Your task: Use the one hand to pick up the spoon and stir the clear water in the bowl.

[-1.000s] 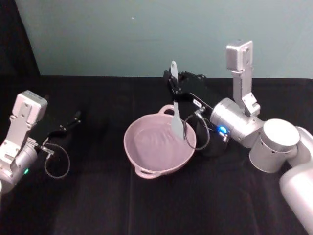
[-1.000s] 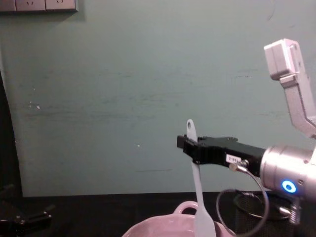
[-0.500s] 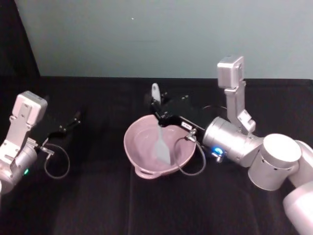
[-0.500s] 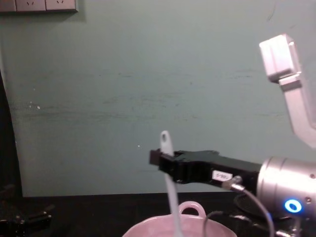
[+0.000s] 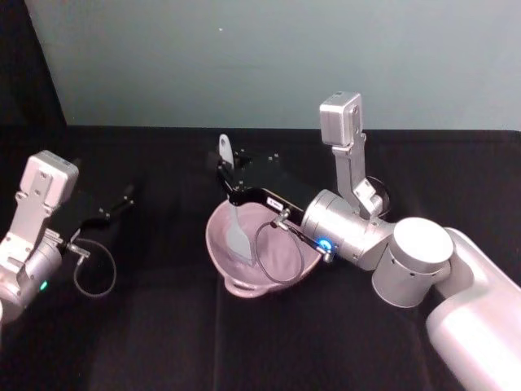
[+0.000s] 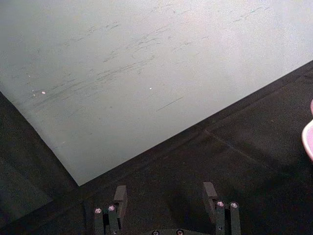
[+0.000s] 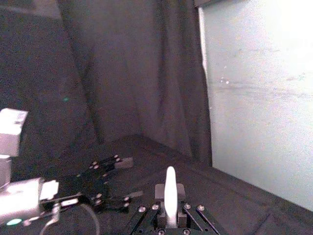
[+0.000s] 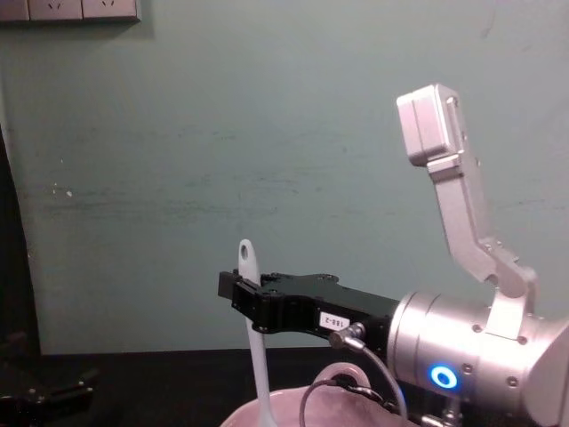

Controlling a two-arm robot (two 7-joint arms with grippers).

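**A:** What is sitting nearest on the table point(image 5: 163, 342)?

**B:** The bowl point(image 5: 218, 244), around the middle. The spoon point(image 5: 237, 232) is standing almost upright in its left part, blade down inside. The water point(image 5: 277, 254) is showing too faintly for me to tell whether the blade is dipping into it.

**A:** What is holding the spoon?

**B:** The right gripper point(image 5: 225, 176), reaching in from the right above the bowl's far rim. It is clenching the handle high up, with the holed end poking out above the fingers.

**A:** And the other arm?

**B:** The left gripper point(image 5: 124, 198) is resting well off to the left, its fingers spread apart and grasping nothing. Farthest back, the wall point(image 5: 244, 65) is rising behind the table.
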